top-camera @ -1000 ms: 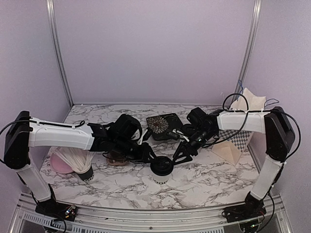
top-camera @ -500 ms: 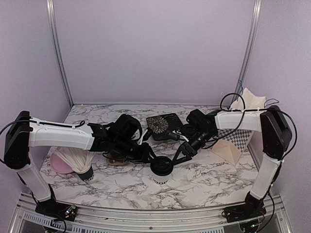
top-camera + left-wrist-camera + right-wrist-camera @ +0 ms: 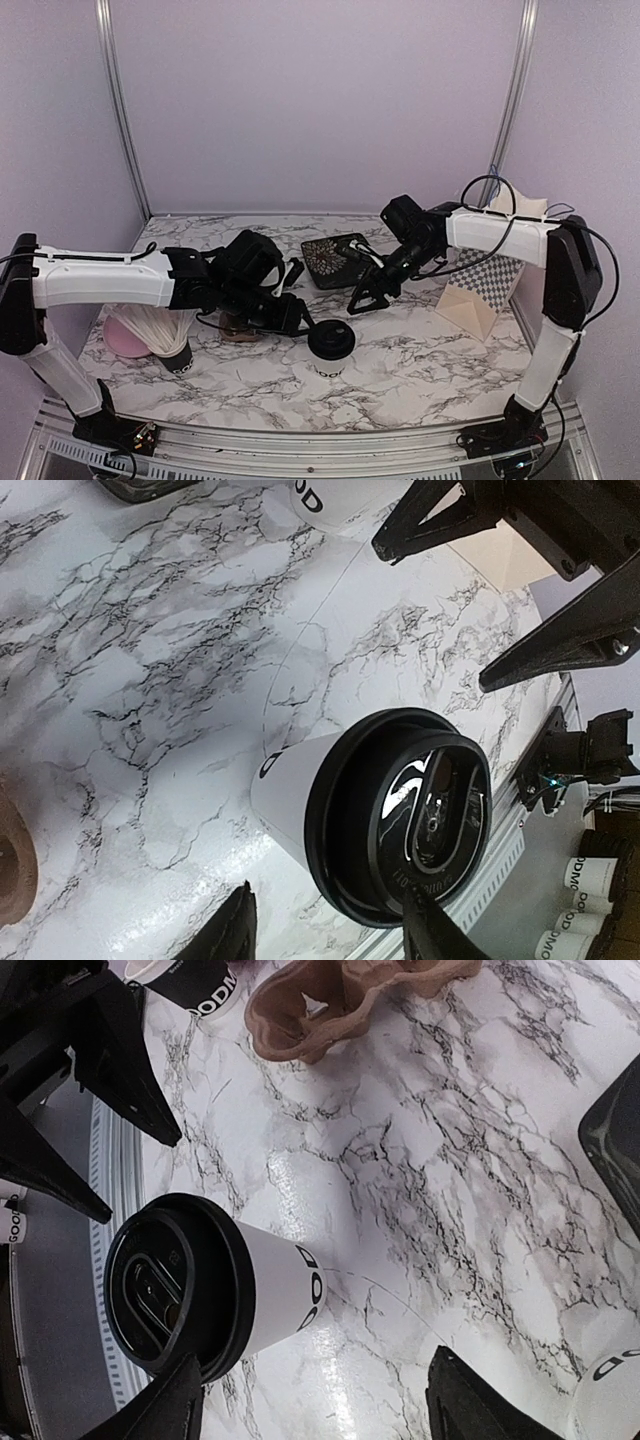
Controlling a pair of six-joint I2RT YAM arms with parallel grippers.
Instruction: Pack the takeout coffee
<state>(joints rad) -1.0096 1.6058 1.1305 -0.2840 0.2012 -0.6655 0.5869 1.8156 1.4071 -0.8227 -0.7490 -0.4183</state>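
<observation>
One takeout coffee cup (image 3: 331,346), white with a black lid, stands upright in the middle of the table. It also shows in the left wrist view (image 3: 300,785) and the right wrist view (image 3: 275,1295). My left gripper (image 3: 302,325) sits just left of it, open, with the lid (image 3: 405,815) beyond its tips (image 3: 333,935) and untouched. My right gripper (image 3: 364,300) hangs open above and right of the cup, nothing between its fingers (image 3: 325,1400). A second white lettered cup (image 3: 340,498) is partly visible at the edge of both wrist views (image 3: 605,1400).
A brown cardboard cup tray (image 3: 340,995) lies under my left arm (image 3: 238,330). A black cup of white sticks (image 3: 172,350) and a pink object (image 3: 122,336) sit at the left. A black patterned box (image 3: 335,258) is behind, and a checkered paper bag (image 3: 485,290) at the right.
My left gripper has widened its jaws and drawn back left from the cup. My right gripper has risen and pulled back away from it. The cup has stayed put.
</observation>
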